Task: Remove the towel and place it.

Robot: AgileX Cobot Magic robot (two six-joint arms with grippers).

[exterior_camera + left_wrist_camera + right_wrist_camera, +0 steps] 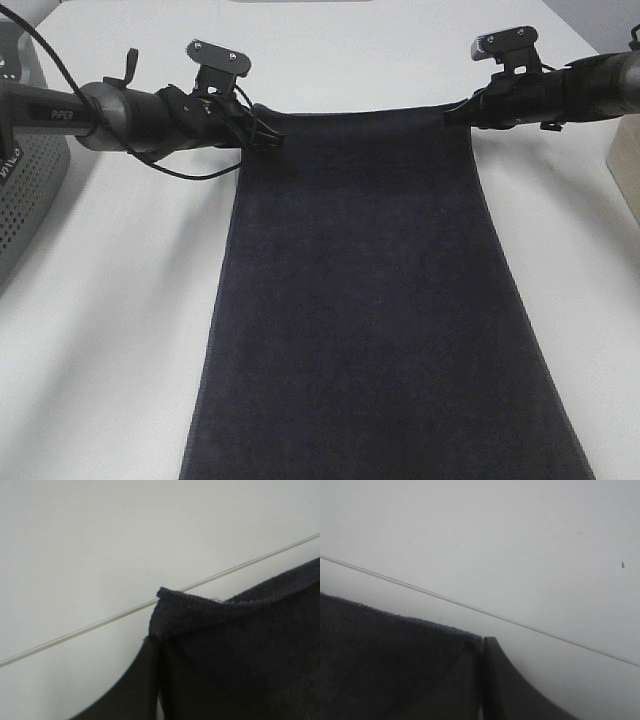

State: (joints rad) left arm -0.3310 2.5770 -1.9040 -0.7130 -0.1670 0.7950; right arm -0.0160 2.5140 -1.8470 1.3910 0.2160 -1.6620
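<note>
The towel point(360, 300) hangs spread out between the two arms, held up by its two top corners. It is dark charcoal, nearly black, and falls as one broad flat sheet from the arms toward the near edge of the high view, widening as it comes down and running out of the picture at the bottom. Its top hem sags slightly between the two grips.

The left tool point(268, 135) is pressed together on the towel's top left corner. In the left wrist view its dark fingers point(145, 680) meet with the hemmed corner point(172, 602) of the cloth standing up just above them, the stitched edge folded over.

The right tool point(455, 115) is likewise pinching the towel's top right corner. In the right wrist view its fingers point(492, 680) are closed together, with the cloth's edge point(420, 625) running up to them from one side.

Both arms reach in from the sides at about the same height, roughly level with each other.

Below lies the white surface point(110, 300), with a thin seam line point(75, 632) crossing it in both wrist views. A grey perforated basket point(25, 190) stands at the left edge of the high view, well apart from the towel. A pale, wood-coloured thing point(625, 165) shows at the right edge; I cannot tell what it is.
</note>
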